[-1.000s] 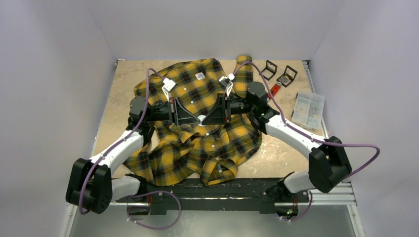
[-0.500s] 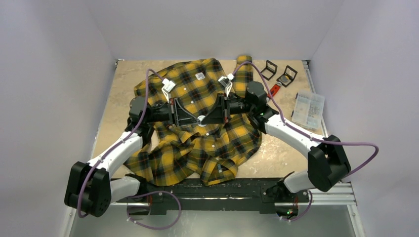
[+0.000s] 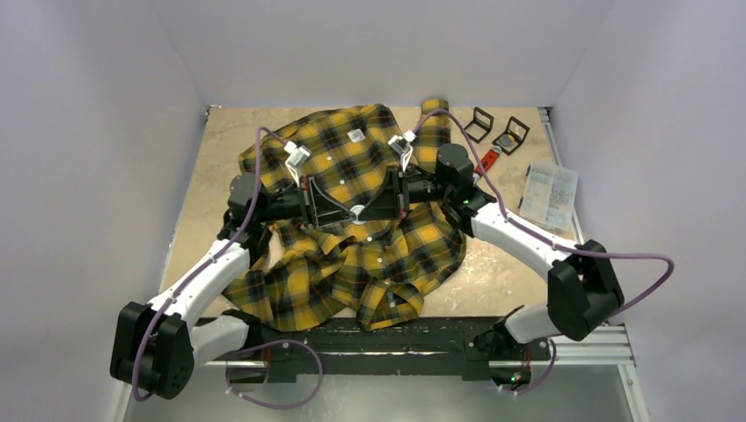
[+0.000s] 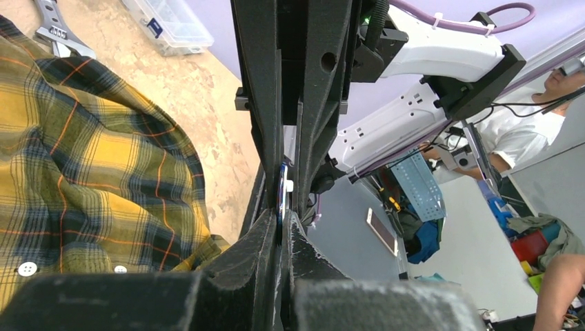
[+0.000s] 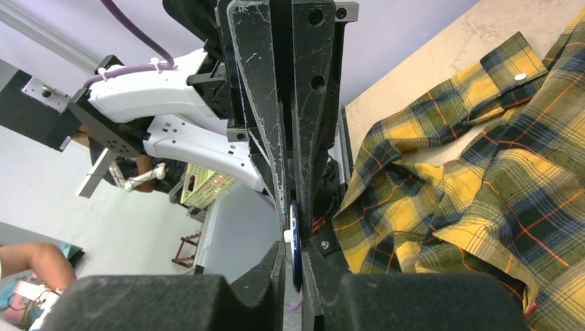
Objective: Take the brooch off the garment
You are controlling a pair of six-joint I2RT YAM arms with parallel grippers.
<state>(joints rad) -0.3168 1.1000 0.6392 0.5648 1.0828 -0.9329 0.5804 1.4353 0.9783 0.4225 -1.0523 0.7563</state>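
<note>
Here, a yellow and black plaid shirt [image 3: 387, 255] is spread in rumpled folds over the middle of the counter [image 3: 220, 158]. Its small white label [image 3: 356, 135] is turned up near its far edge, and white buttons [image 3: 376, 260] are shown down its front.

The two arms are stretched in from either side of the shirt, and their fingers are met tip to tip above the middle of its front. A small round brooch [image 3: 357, 211] is seen there from above as a pale spot. In both wrist views it is seen edge-on as a thin bluish disc with a white nub on one face.

The left fingers [image 3: 346, 212] are clenched on the brooch, its edge pinched between their tips. The right fingers [image 3: 368, 211] are set closely on either side of the same disc, but whether they are pressed against it cannot be told. The brooch is not pinned to the cloth.

To the right of the shirt, well apart from it, a clear plastic box [image 3: 550, 195] with compartments is laid on the counter. Beyond the shirt's far right sleeve two small black frames [image 3: 494, 129] are set side by side. A red-handled tool [image 3: 488, 160] is laid between them and the shirt.
</note>
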